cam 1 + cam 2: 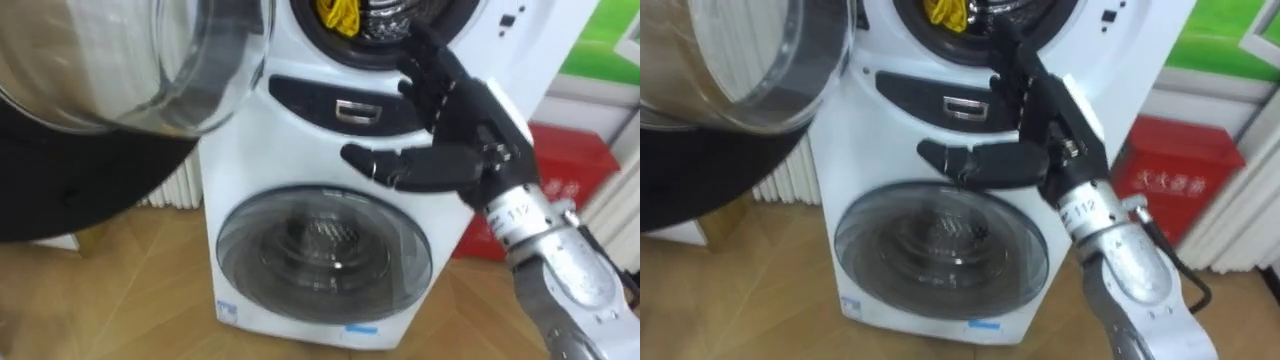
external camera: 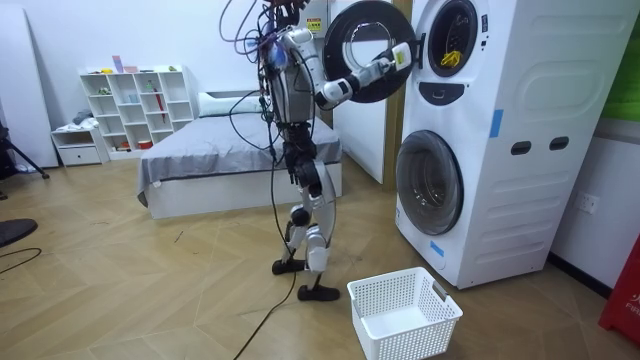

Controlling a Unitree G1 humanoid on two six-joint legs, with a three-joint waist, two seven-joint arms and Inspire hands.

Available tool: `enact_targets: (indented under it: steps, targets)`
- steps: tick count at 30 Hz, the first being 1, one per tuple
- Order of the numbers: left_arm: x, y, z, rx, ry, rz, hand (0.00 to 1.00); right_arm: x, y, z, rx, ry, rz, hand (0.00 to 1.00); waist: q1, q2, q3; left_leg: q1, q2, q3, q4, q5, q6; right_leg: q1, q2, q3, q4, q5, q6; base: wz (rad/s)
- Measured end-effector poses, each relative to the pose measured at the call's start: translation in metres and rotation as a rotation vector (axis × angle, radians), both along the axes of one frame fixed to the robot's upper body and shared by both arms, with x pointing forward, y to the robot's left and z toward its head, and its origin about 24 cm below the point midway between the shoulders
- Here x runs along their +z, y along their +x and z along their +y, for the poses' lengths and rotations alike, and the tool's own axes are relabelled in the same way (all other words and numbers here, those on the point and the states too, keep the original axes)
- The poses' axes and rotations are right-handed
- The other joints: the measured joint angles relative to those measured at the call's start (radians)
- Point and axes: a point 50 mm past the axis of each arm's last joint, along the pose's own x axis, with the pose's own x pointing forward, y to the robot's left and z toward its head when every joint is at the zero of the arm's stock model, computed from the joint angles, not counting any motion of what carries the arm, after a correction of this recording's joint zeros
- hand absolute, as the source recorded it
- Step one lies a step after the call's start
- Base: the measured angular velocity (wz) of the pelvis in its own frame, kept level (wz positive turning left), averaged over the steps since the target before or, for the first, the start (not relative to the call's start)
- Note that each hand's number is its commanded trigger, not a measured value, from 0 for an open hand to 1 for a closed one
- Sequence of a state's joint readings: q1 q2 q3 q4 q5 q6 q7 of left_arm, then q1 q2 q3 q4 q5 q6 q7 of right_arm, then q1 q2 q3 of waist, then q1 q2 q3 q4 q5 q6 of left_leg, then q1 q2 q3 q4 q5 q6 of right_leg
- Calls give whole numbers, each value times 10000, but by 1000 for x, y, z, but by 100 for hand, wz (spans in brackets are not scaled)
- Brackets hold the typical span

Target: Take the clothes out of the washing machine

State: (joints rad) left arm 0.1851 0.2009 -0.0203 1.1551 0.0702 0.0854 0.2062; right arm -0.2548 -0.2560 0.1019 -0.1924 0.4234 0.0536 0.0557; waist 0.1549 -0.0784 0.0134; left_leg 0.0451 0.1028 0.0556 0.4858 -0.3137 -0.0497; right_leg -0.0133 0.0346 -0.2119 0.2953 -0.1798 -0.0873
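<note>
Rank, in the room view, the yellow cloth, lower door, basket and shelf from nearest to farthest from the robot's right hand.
1. Yellow cloth, in the upper drum, just beyond the right hand.
2. Lower door, below the hand.
3. Basket, on the floor.
4. Shelf, far off at the room view's left.

I see a white basket (image 2: 395, 338) near, on the wooden floor (image 2: 150, 290). Far on the left stand a grey bed (image 2: 215, 160) and a white shelf (image 2: 140, 105). On the right is a red box (image 1: 1180, 165).
</note>
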Motion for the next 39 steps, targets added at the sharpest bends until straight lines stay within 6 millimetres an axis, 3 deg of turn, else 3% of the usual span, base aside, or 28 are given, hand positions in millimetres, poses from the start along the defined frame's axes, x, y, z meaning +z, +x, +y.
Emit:
enact_targets:
  steps: [2,3,5,6,7,8,10,11,13,14,16,19,20,22,24,25,26,27,28,29,30,32,34,35,36,37,38,39]
  targets:
    - [0,-10,1,214,9,195,0,-1,0,1,-48,149,54,0,121,88,-12,-707,255,-105,1635,36,1,71,133,41,263,-392,-104,8]
    - [0,-12,1,243,14,247,0,-1,1,2,-78,211,56,0,134,72,-9,-921,255,-166,1944,74,-28,72,164,103,322,-448,-161,36]
    - [-1,-15,-2,250,-93,341,0,-2,1,0,-261,333,114,0,3,18,19,-1727,-1,-189,1952,1,-4,108,192,320,335,-552,-245,49]
    - [-2,-15,-4,272,-216,396,0,-4,2,-2,-372,371,241,0,51,-73,17,-2310,-335,-58,1520,55,37,129,173,692,337,-580,-268,29]
    - [-2,-16,-6,304,-322,448,0,-5,3,-2,-413,393,320,0,227,-58,29,-2719,-630,28,630,330,6,220,175,956,256,-585,-276,7]
    - [-3,-17,-7,326,-353,471,0,-5,4,-2,-393,427,340,0,359,-62,17,-2838,-690,80,31,597,8,277,193,1081,247,-597,-296,-28]
    - [-2,-29,-5,650,-351,637,0,-4,5,-1,-300,586,382,0,557,-6,-48,-3102,-667,176,-2074,1821,21,422,221,1329,336,-848,-276,-44]
    - [-1,-32,-4,776,-356,659,0,-4,6,-1,-328,596,364,0,554,9,-30,-3128,-627,163,-2422,2065,27,492,226,1347,347,-921,-276,-35]
    - [0,-36,1,1073,-370,661,0,-3,6,-2,-494,620,372,0,458,-195,-130,-3004,-676,109,-3007,3221,95,620,201,1589,509,-1310,-167,-17]
    - [0,-34,1,1108,-376,559,0,-2,6,-3,-571,652,358,0,361,-261,-156,-2950,-758,132,-2992,3652,342,745,138,1591,458,-1383,-121,0]
    - [0,-29,0,1050,-409,369,0,0,6,-4,-697,703,280,0,145,-311,-174,-2941,-1011,57,-2668,3904,707,1029,-58,1531,279,-1544,-5,9]
    - [0,-12,0,930,-418,-78,0,1,6,-6,-921,734,220,0,23,-463,-211,-2940,-1600,254,-1987,3205,1091,1486,-728,1286,33,-1804,373,16]
    - [0,-6,0,867,-429,-198,0,2,6,-6,-958,738,205,0,33,-442,-195,-2916,-1690,286,-1861,3028,1150,1557,-837,1291,98,-1854,464,6]
    - [1,14,1,775,-407,-695,0,4,6,-7,-1059,829,117,0,27,-343,-64,-2781,-2025,478,-1445,2462,1390,1538,-1293,1282,1047,-2117,943,0]
    - [3,22,5,774,-307,-892,0,6,5,-5,-944,794,-78,0,-24,-350,-44,-2498,-2191,717,-1355,2080,1530,1292,-1598,1279,2163,-2139,1071,0]
    - [5,27,8,738,-234,-1022,0,8,4,-4,-882,710,-198,0,-140,-326,-26,-2323,-2237,796,-1303,1817,1611,1110,-1720,1256,2927,-1973,1366,0]
    - [5,29,9,718,-197,-1061,0,8,4,-4,-940,621,-280,0,-152,-312,-5,-2240,-2240,804,-1267,1677,1650,1002,-1737,1290,3257,-1843,1485,4]
    - [7,34,11,660,-89,-1179,0,8,1,-4,-1027,431,-422,0,-226,-216,57,-2014,-2236,761,-1248,1454,1713,774,-1705,1283,4018,-1414,1516,0]
    - [7,36,12,670,-12,-1205,0,2,-5,-5,-1028,491,-385,0,-382,-114,64,-1731,-2193,635,-1270,1301,1769,532,-1665,1294,4671,-863,1556,-7]
    - [7,36,12,669,5,-1214,0,0,-7,-5,-967,483,-372,0,-423,-56,49,-1637,-2192,513,-1298,1225,1771,404,-1646,1285,4916,-822,1549,-23]
    - [8,41,13,596,64,-1373,0,-1,-9,-4,-851,498,-339,0,-457,-13,47,-1486,-2119,461,-1448,1180,1805,27,-1550,1310,5005,-1191,1434,-20]
    - [9,46,12,429,49,-1469,0,-3,-9,-4,-644,475,-131,0,-743,120,78,-1320,-1965,386,-1569,1206,1833,-508,-1305,1273,4489,-1687,1308,-4]
    - [10,52,10,168,-2,-1668,0,-8,-7,-7,-652,312,186,0,-827,144,70,-1127,-1882,367,-1645,1205,1841,-788,-1009,1306,2502,-1622,1247,8]
    - [9,52,9,140,-21,-1680,0,-9,-6,-7,-672,275,257,0,-850,144,70,-1077,-1882,350,-1646,1195,1847,-787,-980,1313,1946,-1443,1180,16]
    - [9,50,7,134,-60,-1644,0,-10,-5,-8,-703,227,371,0,-872,157,50,-1022,-1904,278,-1641,1157,1833,-808,-872,1347,1298,-726,1054,20]
    - [9,48,6,152,-89,-1632,0,-10,-5,-8,-702,254,435,0,-889,200,-9,-1030,-1909,176,-1662,1149,1755,-746,-825,1410,965,-297,978,8]
    - [8,40,6,157,-64,-1398,0,-10,-5,-8,-674,275,478,0,-804,199,-104,-1003,-1832,196,-1821,1244,1693,-722,-706,1423,613,-139,905,-3]
    - [7,37,7,139,-13,-1270,0,-10,-5,-8,-676,266,469,0,-760,204,-107,-980,-1807,211,-1910,1313,1677,-719,-647,1431,476,-45,877,-12]
